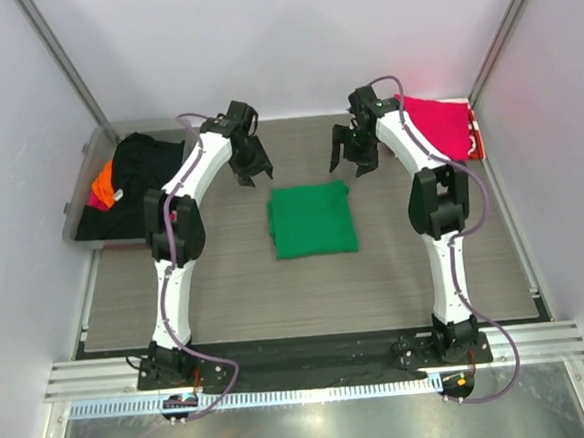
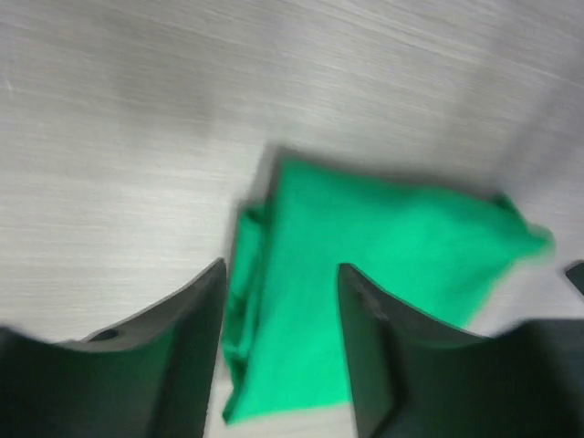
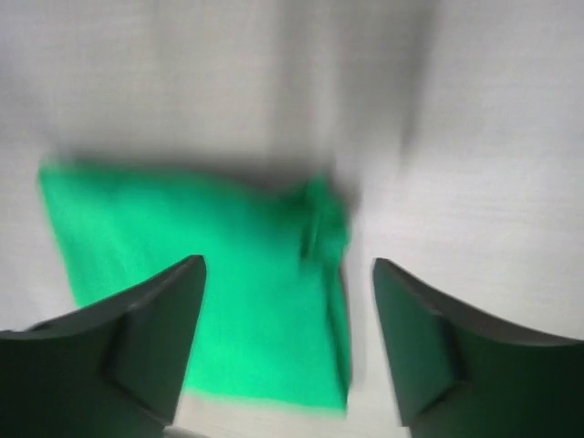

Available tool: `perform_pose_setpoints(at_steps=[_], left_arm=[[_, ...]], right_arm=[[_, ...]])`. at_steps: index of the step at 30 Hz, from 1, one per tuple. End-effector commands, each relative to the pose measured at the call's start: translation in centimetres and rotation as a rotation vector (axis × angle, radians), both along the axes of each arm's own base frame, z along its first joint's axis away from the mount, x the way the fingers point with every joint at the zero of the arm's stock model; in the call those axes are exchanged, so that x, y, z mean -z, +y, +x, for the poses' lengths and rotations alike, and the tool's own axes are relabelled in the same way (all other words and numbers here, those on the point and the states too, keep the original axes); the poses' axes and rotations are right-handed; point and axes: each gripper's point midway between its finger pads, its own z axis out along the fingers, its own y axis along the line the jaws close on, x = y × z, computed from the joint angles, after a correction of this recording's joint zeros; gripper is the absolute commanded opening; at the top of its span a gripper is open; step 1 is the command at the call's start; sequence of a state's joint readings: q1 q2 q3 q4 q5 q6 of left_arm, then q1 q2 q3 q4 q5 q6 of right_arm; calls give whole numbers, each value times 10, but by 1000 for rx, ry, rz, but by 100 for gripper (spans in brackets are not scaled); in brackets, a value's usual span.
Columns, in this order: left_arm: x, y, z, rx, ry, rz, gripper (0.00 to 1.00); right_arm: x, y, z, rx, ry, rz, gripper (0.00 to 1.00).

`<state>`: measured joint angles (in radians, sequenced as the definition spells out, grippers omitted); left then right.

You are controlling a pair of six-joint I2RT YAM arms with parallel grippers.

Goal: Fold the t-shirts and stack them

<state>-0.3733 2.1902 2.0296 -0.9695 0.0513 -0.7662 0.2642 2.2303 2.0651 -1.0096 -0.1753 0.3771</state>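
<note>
A folded bright green t-shirt [image 1: 312, 219] lies flat on the grey worktop [image 1: 228, 304]. It sits between the left tool [image 1: 253, 172] and right tool [image 1: 353, 163], slightly toward their bases. Both tools hover spread, gripping nothing.

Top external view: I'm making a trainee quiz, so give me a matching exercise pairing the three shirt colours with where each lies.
Things:
1. green t-shirt
2. magenta t-shirt
3. black t-shirt

Places:
A. heaped in the clear tub, far left
B. far right corner of the table
C. folded, at the centre

Pairs: 1-C, 2-B, 3-A
</note>
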Motion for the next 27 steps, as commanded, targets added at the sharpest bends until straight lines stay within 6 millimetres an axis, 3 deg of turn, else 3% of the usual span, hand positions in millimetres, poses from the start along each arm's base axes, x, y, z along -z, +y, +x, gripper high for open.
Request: perform_pose_setpoints(at_steps=[1, 2, 3, 4, 5, 6, 7, 8, 9, 10, 11, 13, 14, 17, 18, 21, 25, 27], left_arm=[[8, 16, 19, 22, 94, -28, 55], [25, 17, 19, 26, 149, -16, 55], [19, 20, 20, 39, 146, -1, 55], [6, 21, 21, 44, 126, 6, 55], [-19, 23, 20, 44, 69, 4, 56], [-1, 29, 4, 42, 127, 24, 56], [-4, 26, 13, 36, 62, 3, 56], [-10, 27, 7, 32, 45, -8, 56], [-12, 33, -10, 23, 53, -7, 56], [-16, 30, -11, 24, 24, -20, 56], [-17, 30, -18, 27, 26, -20, 56], [-19, 31, -37, 40, 26, 0, 55], [-19, 29, -44, 50, 25, 2, 55], [-26, 10, -65, 99, 3, -5, 51], [-25, 5, -72, 112, 7, -7, 50], [-25, -37, -87, 187, -23, -74, 46], [0, -75, -100, 225, 14, -151, 44], [24, -91, -110, 238, 82, -208, 41]], right_arm=[[-18, -13, 33, 33, -49, -5, 82], [-24, -17, 33, 37, -52, -5, 88], [-22, -19, 27, 33, -41, -12, 88], [-42, -23, 28, 41, -98, -15, 88], [-24, -28, 11, 41, -44, -30, 88], [-23, -29, 3, 40, -45, -28, 88], [-26, -30, -5, 49, -53, -19, 88], [-24, -29, -21, 47, -59, 9, 88], [-25, -26, -30, 46, -64, 33, 87], [-26, -21, -31, 54, -91, 77, 87], [-17, -19, -54, 47, -54, 110, 86], [-12, -12, -64, 39, -65, 156, 84], [-5, -13, -80, 35, -39, 168, 82], [6, -15, -93, 39, -29, 176, 72], [0, -12, -96, 31, -46, 195, 68], [-6, 3, -103, 5, -50, 296, 54], [-2, 23, -106, -14, -43, 435, 45], [14, 22, -113, -2, 0, 428, 43]])
